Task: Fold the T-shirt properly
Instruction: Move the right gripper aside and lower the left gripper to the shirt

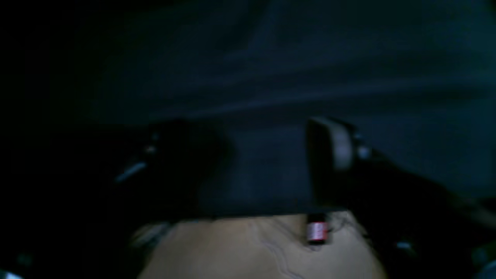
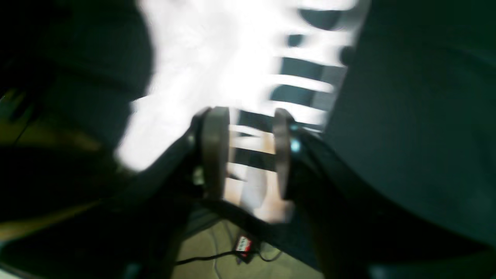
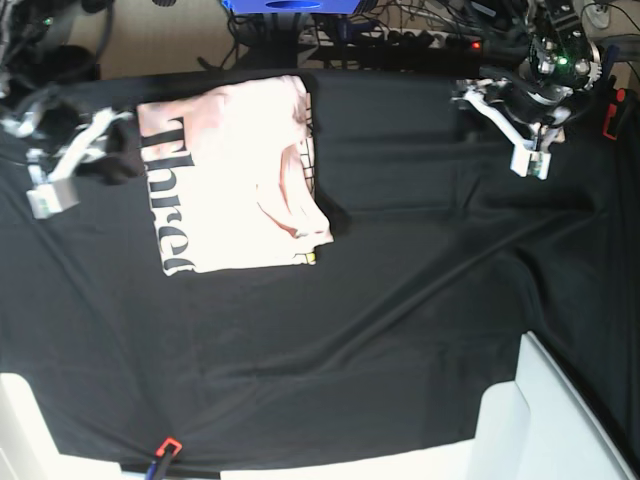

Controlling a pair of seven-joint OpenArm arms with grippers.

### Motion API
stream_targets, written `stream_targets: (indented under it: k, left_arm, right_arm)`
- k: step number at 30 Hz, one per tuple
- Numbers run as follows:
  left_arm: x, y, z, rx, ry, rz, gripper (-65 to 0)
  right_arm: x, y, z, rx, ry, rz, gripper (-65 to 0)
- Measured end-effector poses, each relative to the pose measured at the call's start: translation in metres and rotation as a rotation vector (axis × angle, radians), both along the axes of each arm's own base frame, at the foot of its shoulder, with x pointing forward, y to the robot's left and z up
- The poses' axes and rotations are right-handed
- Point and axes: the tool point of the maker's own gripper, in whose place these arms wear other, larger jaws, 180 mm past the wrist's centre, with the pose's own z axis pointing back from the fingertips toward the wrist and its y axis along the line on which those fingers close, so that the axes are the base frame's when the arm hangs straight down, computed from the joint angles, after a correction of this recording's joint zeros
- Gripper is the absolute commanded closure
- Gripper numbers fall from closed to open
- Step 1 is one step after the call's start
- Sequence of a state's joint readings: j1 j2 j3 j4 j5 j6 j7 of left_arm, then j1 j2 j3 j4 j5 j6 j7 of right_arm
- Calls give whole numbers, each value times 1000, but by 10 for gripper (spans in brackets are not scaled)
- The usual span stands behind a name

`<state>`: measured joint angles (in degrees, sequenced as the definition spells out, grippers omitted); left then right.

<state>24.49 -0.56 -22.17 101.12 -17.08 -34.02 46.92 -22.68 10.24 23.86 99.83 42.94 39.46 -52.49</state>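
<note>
From the left wrist camera I see my left gripper [image 1: 267,162] with its fingers wide apart, empty, above the black cloth [image 1: 348,69].

The right wrist camera is blurred: my right gripper [image 2: 248,155] has a gap between its fingers, and I cannot tell if it pinches the T-shirt [image 2: 201,58] behind.

In the base camera the T-shirt [image 3: 235,175] lies on the desk as a compact rectangle, near the right arm. I judge the folding nearly done; perhaps one tidy fold remains.
</note>
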Motion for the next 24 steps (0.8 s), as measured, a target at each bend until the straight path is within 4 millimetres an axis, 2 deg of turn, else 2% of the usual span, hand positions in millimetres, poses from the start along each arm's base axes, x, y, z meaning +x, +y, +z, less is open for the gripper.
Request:
stream_targets:
  k: [2, 4, 8, 9, 12, 16, 20, 24]
  left_arm:
    - [6, -23, 3, -60, -19, -87, -650]
    - [13, -50, 9, -150, -60, -144, -650]
    - [15, -73, 7, -256, -63, -167, -650]
    - [18, -86, 9, -290, -72, -205, -650]
    - [31, -118, 13, -385, -96, -255, -650]
    - [35, -153, 12, -469, -88, -321, -650]
    - [40, -171, -5, -521, -41, -322, -650]
    - [37, -172, -29, -550, 26, -283, -650]
  right_arm:
    - [-1, -17, 0, -35, 4, -34, -315]
    - [-5, -35, -3, -96, 19, -68, -342]
    - [-15, -68, -17, -274, 92, -92, -340]
    - [-17, -73, -19, -303, 107, -93, -340]
    - [-12, -70, -19, -305, 74, -106, -340]
    - [-17, -72, -22, -341, 73, -99, -340]
    - [-20, -71, -25, -337, 82, -104, -340]
    - [-20, -70, -24, -331, 78, -106, -340]
